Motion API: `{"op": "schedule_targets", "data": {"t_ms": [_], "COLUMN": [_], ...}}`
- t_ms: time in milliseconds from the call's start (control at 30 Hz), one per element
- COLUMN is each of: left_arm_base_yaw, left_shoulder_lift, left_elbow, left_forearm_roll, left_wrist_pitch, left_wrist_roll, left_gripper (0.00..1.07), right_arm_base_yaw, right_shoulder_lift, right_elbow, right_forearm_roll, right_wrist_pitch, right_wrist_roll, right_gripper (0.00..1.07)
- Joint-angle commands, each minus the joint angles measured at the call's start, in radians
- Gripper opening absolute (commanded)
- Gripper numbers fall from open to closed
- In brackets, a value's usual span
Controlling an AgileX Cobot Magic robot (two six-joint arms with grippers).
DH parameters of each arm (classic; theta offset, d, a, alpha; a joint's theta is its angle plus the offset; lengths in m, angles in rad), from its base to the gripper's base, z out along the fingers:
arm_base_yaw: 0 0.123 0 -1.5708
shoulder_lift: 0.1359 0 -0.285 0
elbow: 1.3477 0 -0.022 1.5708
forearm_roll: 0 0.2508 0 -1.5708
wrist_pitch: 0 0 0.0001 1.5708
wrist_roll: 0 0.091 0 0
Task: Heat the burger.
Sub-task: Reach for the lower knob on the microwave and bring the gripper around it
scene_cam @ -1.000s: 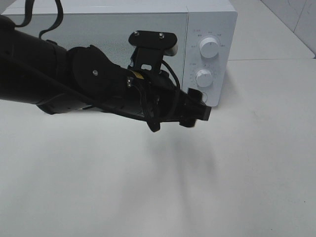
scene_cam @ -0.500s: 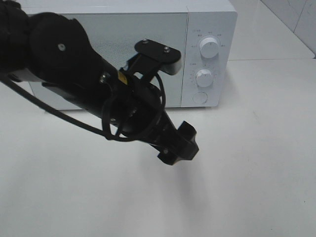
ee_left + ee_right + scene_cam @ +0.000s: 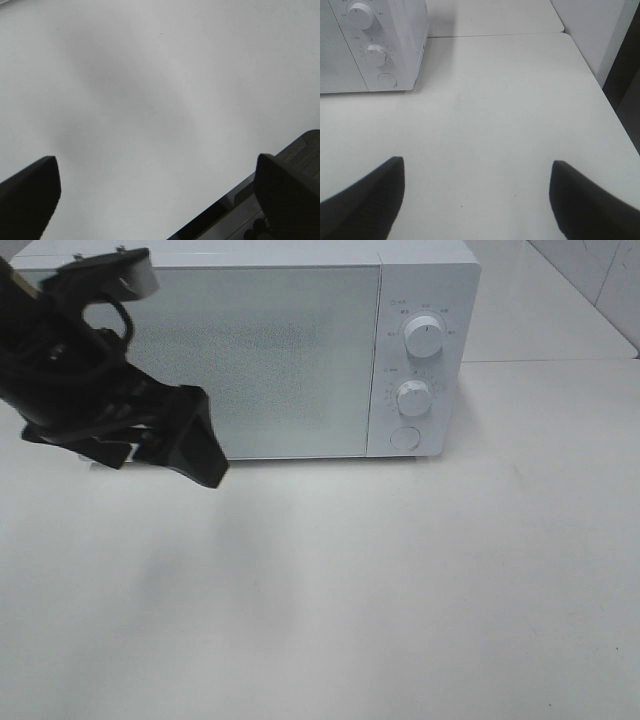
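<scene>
– So, starting at the left of the overhead view: the left arm (image 3: 70, 370) hangs in front of the left end of the microwave (image 3: 300, 255). The left gripper (image 3: 195, 445) angles down toward the white table (image 3: 400, 580). Its wrist camera shows the two dark fingers (image 3: 30, 195) set wide apart with just bare tabletop between them, so it's gripping nothing.

– Yeah, same read. Moving right, the microwave door (image 3: 250, 360) is closed and its frosted panel hides whatever's inside. So the burger can't be placed from these views; honestly nobody can tell where it sits.

– Right of the door there's the control strip: upper knob (image 3: 424, 336), lower knob (image 3: 413, 397), then a round button (image 3: 404, 437) under those. The table runs on to the right of that.

– And the right gripper (image 3: 477, 167)?

– That one shows only in its own wrist view. Both fingers (image 3: 580, 205) are spread wide over the table, nothing held between them. The knob end of the microwave is well ahead of it. On the side away from the microwave, the table's edge meets a dark gap (image 3: 627, 100) next to a pale wall (image 3: 600, 30).
</scene>
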Motion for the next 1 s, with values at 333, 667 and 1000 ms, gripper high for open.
{"op": "schedule_targets", "data": {"t_ms": [333, 667, 1000], "left_arm_base_yaw": [0.245, 0.449, 0.476], "left_shoulder_lift": [-0.2, -0.409, -0.689], "left_elbow": [0.033, 0.251, 0.446], "left_forearm_roll": [0.116, 0.146, 0.228], "left_wrist_pitch": [0.164, 0.184, 0.251], "left_wrist_roll": [-0.082, -0.076, -0.074], "left_gripper": [0.98, 0.98, 0.98], "right_arm_base_yaw": [-0.004, -0.004, -0.004], "right_shoulder_lift": [-0.025, -0.025, -0.025], "right_elbow": [0.003, 0.003, 0.003], "right_forearm_roll": [-0.004, -0.004, -0.004], "right_wrist_pitch": [-0.007, -0.007, -0.007], "right_wrist_roll": [0.003, 0.003, 0.003], "right_gripper": [0.75, 0.75, 0.75]}}
